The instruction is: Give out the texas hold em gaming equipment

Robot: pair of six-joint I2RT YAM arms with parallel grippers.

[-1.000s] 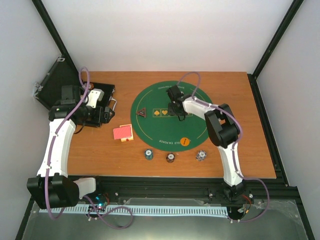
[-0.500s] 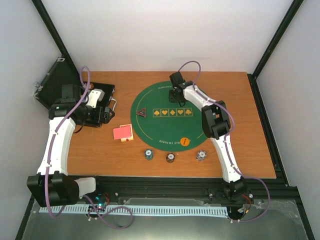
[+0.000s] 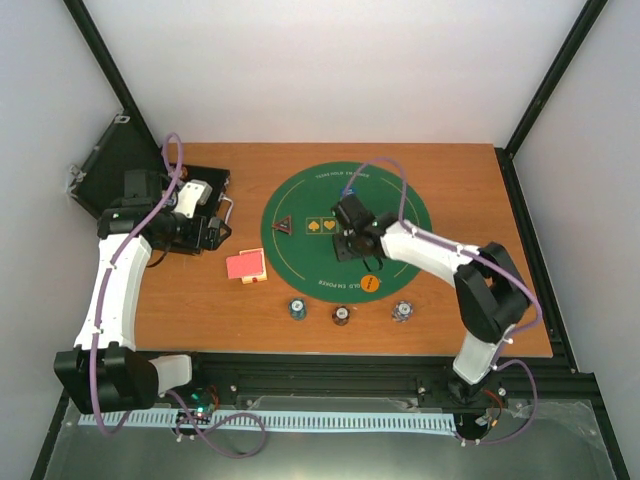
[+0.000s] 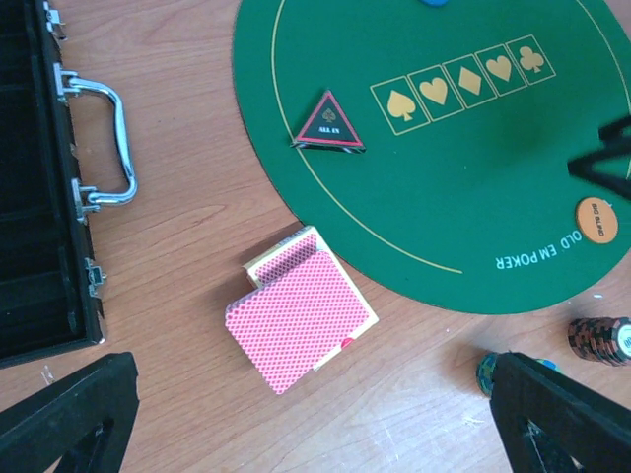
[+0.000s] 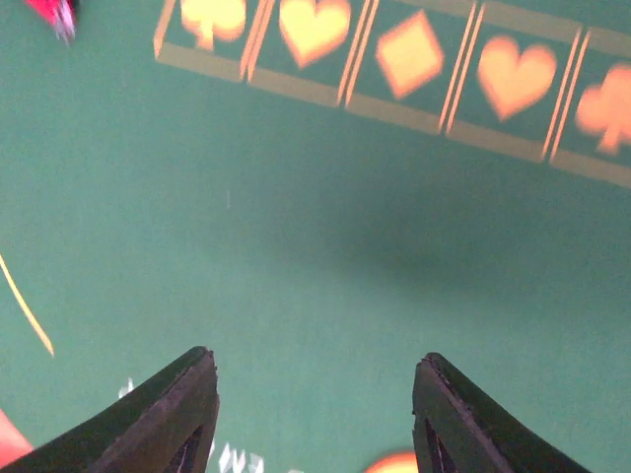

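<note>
Hovering low over the green felt mat [image 3: 300, 262], our right gripper [image 3: 352, 245] has its fingers [image 5: 163, 419] spread, with only bare felt between them. Ahead of it in the blurred wrist view runs the printed row of suit boxes [image 5: 409, 54]. The orange round button [image 3: 370, 284] lies just behind the fingertips, showing at that view's bottom edge, and only bare felt separates the two. The dark triangular ALL IN marker [image 4: 328, 123] sits on the felt ahead and to its left, well apart from it.

Our left gripper [image 3: 210, 232] hangs by the black case [image 3: 120, 170], with its fingers [image 4: 69, 414] wide apart and empty. Just ahead of it, on the wooden table [image 3: 480, 200], we see the deck of red-backed cards [image 4: 301, 320], loosely squared and just off the mat's rim. The case's metal handle [image 4: 104, 143] is to its left. Three small stacks of poker chips [image 3: 341, 315] line up on the wood outside the mat, nearer the arm bases than either gripper. A blue round button [image 4: 432, 2] peeks in at the far edge of the left wrist view.
</note>
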